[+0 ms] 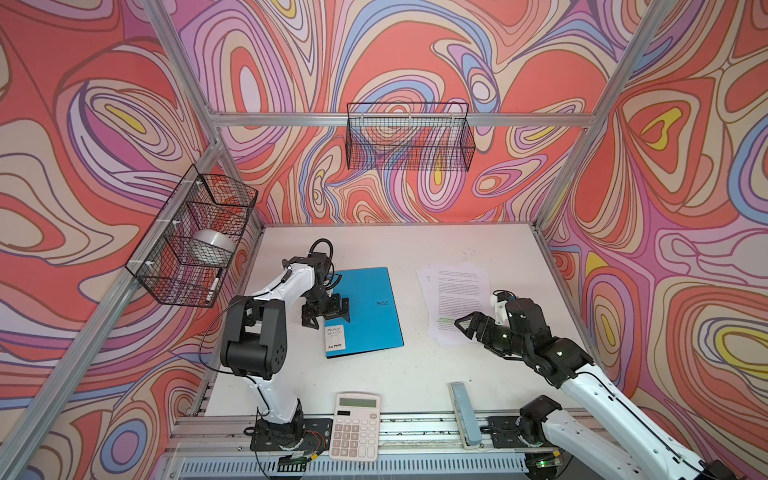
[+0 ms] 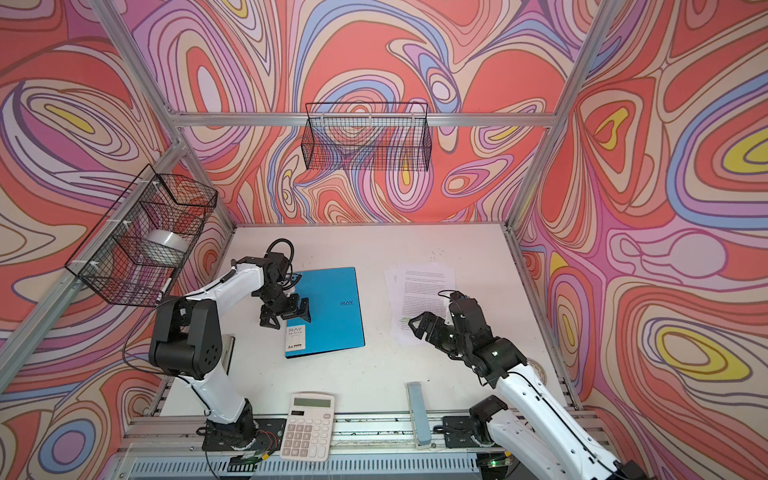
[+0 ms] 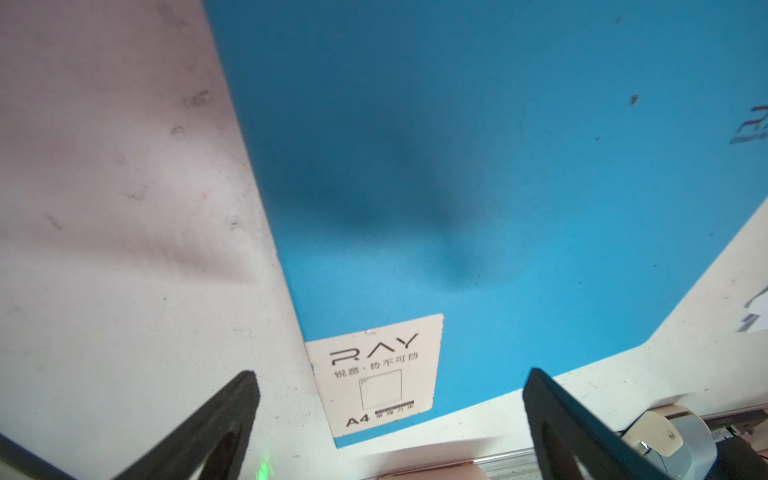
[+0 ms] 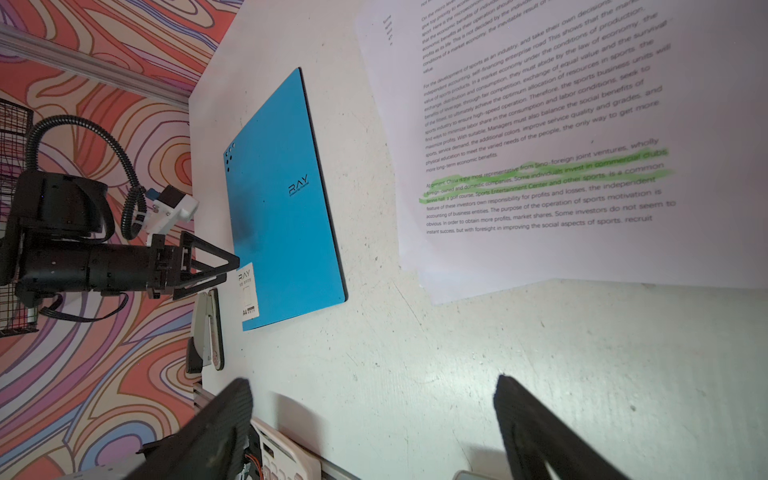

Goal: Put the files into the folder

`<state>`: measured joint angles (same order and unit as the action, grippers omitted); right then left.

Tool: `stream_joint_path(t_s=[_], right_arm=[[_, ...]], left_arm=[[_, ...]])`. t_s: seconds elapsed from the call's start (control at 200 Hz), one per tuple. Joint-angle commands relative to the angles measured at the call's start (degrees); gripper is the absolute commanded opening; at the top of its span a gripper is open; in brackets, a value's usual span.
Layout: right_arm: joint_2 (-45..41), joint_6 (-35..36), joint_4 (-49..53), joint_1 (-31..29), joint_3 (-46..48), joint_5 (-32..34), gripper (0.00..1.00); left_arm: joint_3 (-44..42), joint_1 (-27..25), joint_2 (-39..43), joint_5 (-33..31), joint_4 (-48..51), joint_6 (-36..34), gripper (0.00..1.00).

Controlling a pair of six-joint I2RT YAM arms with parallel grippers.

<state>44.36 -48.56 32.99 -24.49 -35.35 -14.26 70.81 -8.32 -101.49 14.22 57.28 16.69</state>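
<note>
A: White table [image 1: 374, 245], swirly patterned walls. How far along?
B: Nothing done yet, I'd say. Blue folder [image 1: 370, 305] lies flat and closed, left of centre. Files [image 1: 455, 286] sit loosely fanned on the table to its right, with a bare strip between them.
A: Grippers?
B: Left gripper [image 1: 327, 319] is spread wide and empty, straddling the folder's left edge just far of the label sticker [image 1: 335, 337]. Right gripper [image 1: 467, 326] is also spread wide, holding nothing, over the files' near-left corner. Can't tell if it touches.
A: What's left?
B: Everything, by my read: open the cover, lift the sheets, carry them left into the folder. Calculator [image 1: 355, 426] at the near edge isn't involved.
</note>
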Motion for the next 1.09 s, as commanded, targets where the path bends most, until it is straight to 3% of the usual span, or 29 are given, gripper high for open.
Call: stream_joint_path(t_s=[0.0,0.285,0.636,1.087], right_arm=[[-0.1,0.0,-0.9,-0.6,0.6,-1.2,0.96],[-0.8,-0.4,-0.3,-0.6,0.8,-1.5,0.96],[-0.8,-0.8,-0.6,-0.7,0.5,-1.3,0.96],[1.7,-1.5,-4.4,-0.8,1.4,-2.0,0.96]], left_arm=[[-0.2,-1.1,-1.0,-1.6,-0.3,-0.6,1.0],[2.1,-1.6,-6.5,-1.1,1.2,-1.3,1.0],[3.0,-2.7,-6.5,1.8,-2.0,-2.3,1.0],[9.5,-6.0,-10.7,7.7,-8.3,2.9,1.0]])
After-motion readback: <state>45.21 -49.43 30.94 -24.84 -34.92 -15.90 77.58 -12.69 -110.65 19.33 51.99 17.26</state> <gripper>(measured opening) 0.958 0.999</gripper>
